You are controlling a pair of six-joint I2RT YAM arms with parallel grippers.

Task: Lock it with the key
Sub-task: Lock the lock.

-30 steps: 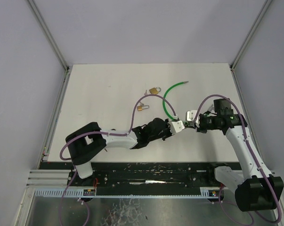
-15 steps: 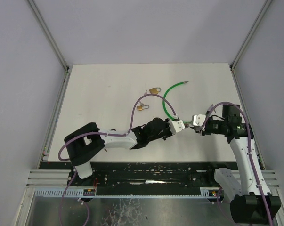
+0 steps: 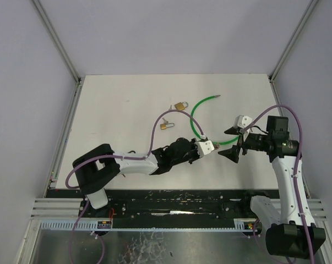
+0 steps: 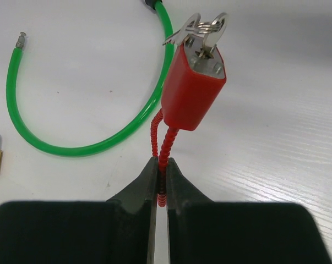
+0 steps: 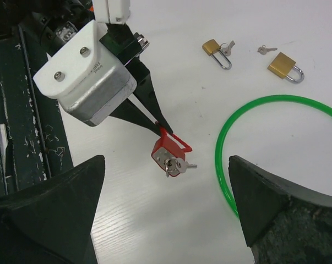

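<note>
White tabletop (image 3: 127, 93), left gripper (image 3: 208, 147) near the middle holding a small red lock (image 3: 216, 146), right gripper (image 3: 228, 142) just beside it, jaws spread wide, green cable (image 3: 192, 118) curving behind, brass padlock (image 3: 180, 105) and second brass padlock (image 3: 163, 126) further left.

The lock (image 4: 193, 88) sits at the tip of the left gripper (image 4: 161, 164), with its shackle (image 4: 167, 143) clamped between the jaws and a key (image 4: 207, 30) in its far end. The right gripper (image 3: 232, 143) stands right of the lock, apart from it, jaws spread. On the table (image 3: 116, 99), a cable (image 3: 193, 118) lies behind the lock. Left of the cable lie the far padlock (image 3: 180, 105) and the near padlock (image 3: 163, 126).
</note>
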